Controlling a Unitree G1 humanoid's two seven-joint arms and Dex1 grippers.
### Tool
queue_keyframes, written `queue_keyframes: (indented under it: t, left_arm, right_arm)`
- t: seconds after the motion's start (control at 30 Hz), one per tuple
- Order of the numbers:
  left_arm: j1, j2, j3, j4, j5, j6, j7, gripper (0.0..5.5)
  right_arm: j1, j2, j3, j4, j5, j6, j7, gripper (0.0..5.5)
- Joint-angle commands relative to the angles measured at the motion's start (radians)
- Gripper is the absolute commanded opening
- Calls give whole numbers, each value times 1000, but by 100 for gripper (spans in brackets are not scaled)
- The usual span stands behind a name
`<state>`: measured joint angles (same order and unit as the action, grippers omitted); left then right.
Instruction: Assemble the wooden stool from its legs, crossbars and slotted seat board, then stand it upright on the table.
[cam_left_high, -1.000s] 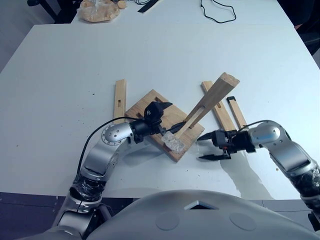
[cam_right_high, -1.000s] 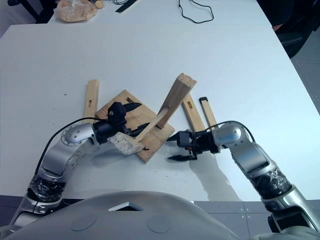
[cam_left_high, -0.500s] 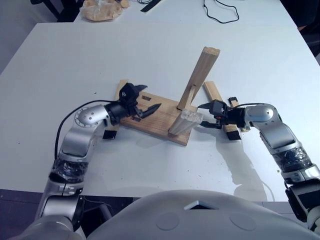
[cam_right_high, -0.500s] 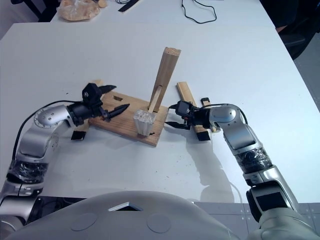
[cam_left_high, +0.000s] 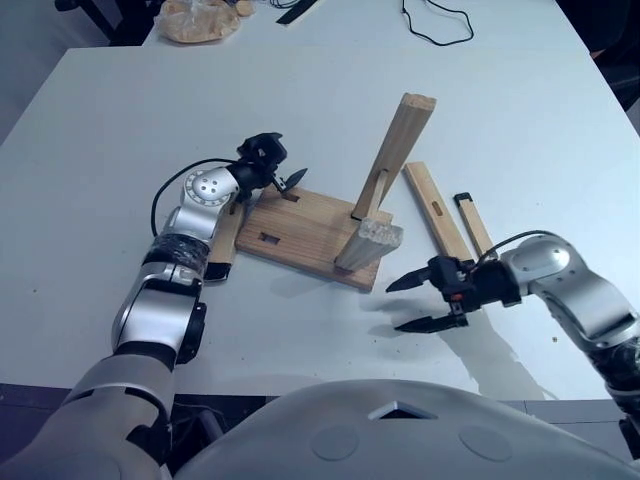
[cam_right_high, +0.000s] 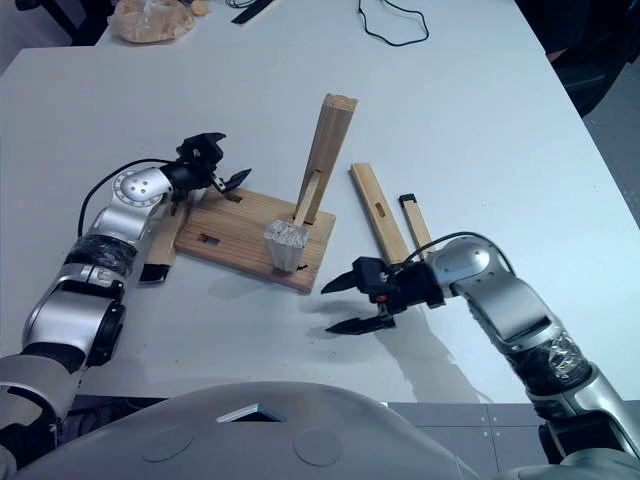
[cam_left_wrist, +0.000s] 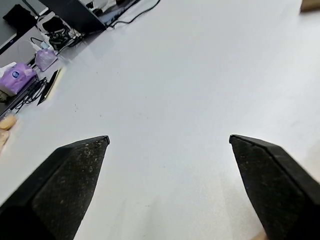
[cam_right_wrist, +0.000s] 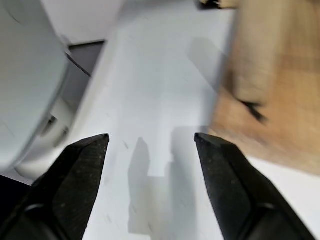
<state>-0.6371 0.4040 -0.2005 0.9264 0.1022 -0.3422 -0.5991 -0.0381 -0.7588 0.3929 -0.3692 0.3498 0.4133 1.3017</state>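
The slotted seat board (cam_left_high: 300, 232) lies flat on the white table. One long leg (cam_left_high: 395, 150) stands slanted in a slot at its right side. A second long leg (cam_left_high: 368, 245) stands at the board's near right corner. My left gripper (cam_left_high: 283, 180) hovers open at the board's far left corner, its dark fingers (cam_left_wrist: 70, 170) spread over bare table. Right of the board's near corner, my right gripper (cam_left_high: 393, 307) is open and holds nothing; in its wrist view the board (cam_right_wrist: 280, 100) is blurred. A loose leg (cam_left_high: 435, 212) and a thin crossbar (cam_left_high: 476, 226) lie right of the board.
Another wooden piece (cam_left_high: 226, 232) with a dark end lies under my left forearm, left of the board. A bag (cam_left_high: 200, 20) and a black cable (cam_left_high: 435, 25) sit at the table's far side. The near table edge runs just behind my right gripper.
The board has been turned on the table with the legs standing in it. My left gripper shifted to the far left corner. My right gripper drew back toward the near edge.
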Motion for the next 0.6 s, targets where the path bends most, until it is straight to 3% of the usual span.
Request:
queue_keyframes:
  t: [0.03, 0.23, 0.4, 0.6]
  left_arm:
    - [-33, -12, -36, 120, 71, -64, 14, 446]
    - [56, 50, -108, 113, 118, -164, -128, 446]
    - [161, 132, -120, 4, 64, -178, -279, 446]
    - [242, 181, -117, -170, -13, -107, -374, 446]
  right_arm:
    - [-50, 74, 94, 62, -95, -11, -63, 315]
    - [-90, 156, 139, 181, -240, -44, -210, 315]
    - [-86, 171, 37, 196, -226, -14, -305, 315]
    - [-153, 223, 3, 235, -245, 2, -384, 315]
